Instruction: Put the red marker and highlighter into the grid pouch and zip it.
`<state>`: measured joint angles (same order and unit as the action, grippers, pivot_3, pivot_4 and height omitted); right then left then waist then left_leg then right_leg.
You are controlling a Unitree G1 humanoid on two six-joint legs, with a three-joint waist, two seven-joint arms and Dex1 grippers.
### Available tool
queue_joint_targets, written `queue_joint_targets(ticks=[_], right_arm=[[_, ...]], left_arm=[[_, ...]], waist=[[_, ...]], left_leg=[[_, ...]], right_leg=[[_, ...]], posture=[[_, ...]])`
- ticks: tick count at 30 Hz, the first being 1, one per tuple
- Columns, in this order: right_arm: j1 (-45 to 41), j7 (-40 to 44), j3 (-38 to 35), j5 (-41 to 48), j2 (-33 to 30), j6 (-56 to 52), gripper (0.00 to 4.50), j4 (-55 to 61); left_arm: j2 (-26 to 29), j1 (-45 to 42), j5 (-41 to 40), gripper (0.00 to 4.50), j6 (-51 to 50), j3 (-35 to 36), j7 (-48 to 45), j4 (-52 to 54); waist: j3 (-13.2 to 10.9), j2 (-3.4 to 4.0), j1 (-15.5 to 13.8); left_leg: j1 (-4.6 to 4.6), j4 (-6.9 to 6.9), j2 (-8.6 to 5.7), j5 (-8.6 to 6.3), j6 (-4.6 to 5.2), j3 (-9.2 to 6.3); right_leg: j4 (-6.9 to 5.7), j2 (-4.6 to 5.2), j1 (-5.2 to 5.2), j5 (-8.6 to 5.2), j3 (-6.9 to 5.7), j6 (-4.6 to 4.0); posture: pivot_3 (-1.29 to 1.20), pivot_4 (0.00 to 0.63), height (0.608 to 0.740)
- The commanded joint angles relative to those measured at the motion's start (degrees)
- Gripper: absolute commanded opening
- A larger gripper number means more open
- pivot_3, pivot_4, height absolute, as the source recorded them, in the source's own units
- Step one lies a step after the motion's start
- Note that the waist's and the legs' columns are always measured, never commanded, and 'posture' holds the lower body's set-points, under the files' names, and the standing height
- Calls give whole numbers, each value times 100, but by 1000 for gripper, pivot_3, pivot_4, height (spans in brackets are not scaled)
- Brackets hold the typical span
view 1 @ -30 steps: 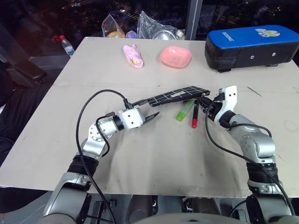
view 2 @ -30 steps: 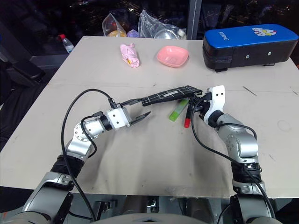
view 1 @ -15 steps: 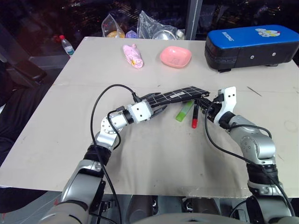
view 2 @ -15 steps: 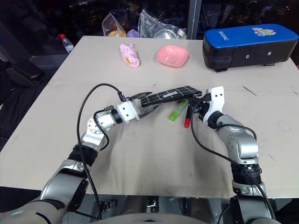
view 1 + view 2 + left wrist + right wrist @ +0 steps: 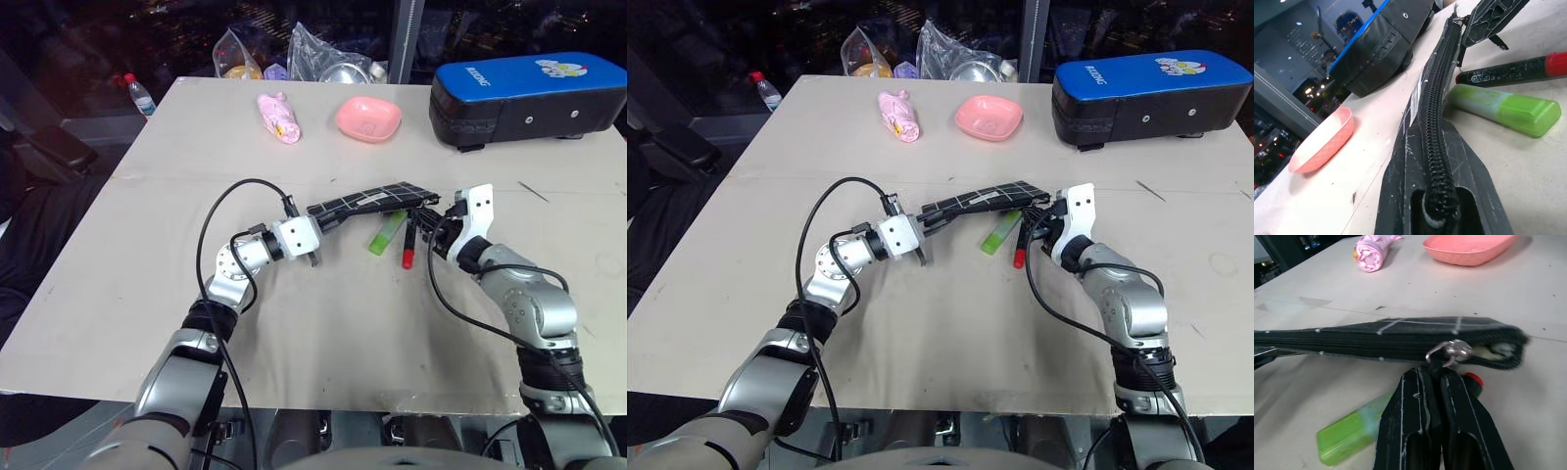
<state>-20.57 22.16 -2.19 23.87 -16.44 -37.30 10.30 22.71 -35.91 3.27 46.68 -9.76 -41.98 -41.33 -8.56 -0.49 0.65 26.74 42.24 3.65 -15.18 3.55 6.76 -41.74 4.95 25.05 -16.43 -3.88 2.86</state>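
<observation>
The grid pouch [image 5: 367,201], black with thin white lines, hangs a little above the table between my two grippers. My left gripper [image 5: 318,223] is shut on its left end, the zipper seam [image 5: 1436,122] running away from its fingers. At the right end, my right gripper [image 5: 428,211] is shut on the metal zipper pull [image 5: 1451,351]. The light-green highlighter [image 5: 387,233] and the black-and-red marker [image 5: 408,243] lie side by side on the table under the pouch's right half, outside it.
A big blue-and-black case [image 5: 529,93] stands at the back right. A pink dish [image 5: 368,118], a pink rolled item [image 5: 278,117], plastic bags [image 5: 323,54] and a small bottle [image 5: 139,95] sit along the far edge.
My left gripper has moved right to the pouch's left end and gone from open to shut on it. The right gripper has kept still on the zipper pull.
</observation>
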Motion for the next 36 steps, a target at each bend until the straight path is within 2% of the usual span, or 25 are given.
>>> queue_joint_targets(ticks=[1,15,27,36], right_arm=[[-40,173,192,-170,-194,121,0,295],[-617,813,1042,-1022,-875,429,0,336],[-816,1357,1379,-1269,-989,471,0,332],[-1084,1599,1684,-1388,-796,510,0,296]], left_arm=[[-62,-114,115,47,139,-36,164,91],[-66,25,978,47,468,-264,962,291],[-144,-5,1107,47,411,-258,1408,297],[-238,9,1152,47,382,-382,1501,327]], waist=[[0,0,0],[-1,-1,1],[-1,-2,-2],[-1,-2,1]], left_leg=[[0,0,0,0,0,0],[0,-1,0,0,0,0],[0,-1,1,0,0,0],[0,-1,1,0,0,0]], right_leg=[[0,0,0,0,0,0],[1,0,1,0,0,0],[1,1,1,0,0,0],[1,1,1,0,-1,0]], posture=[[0,150,688],[0,150,688],[0,150,688],[0,150,688]])
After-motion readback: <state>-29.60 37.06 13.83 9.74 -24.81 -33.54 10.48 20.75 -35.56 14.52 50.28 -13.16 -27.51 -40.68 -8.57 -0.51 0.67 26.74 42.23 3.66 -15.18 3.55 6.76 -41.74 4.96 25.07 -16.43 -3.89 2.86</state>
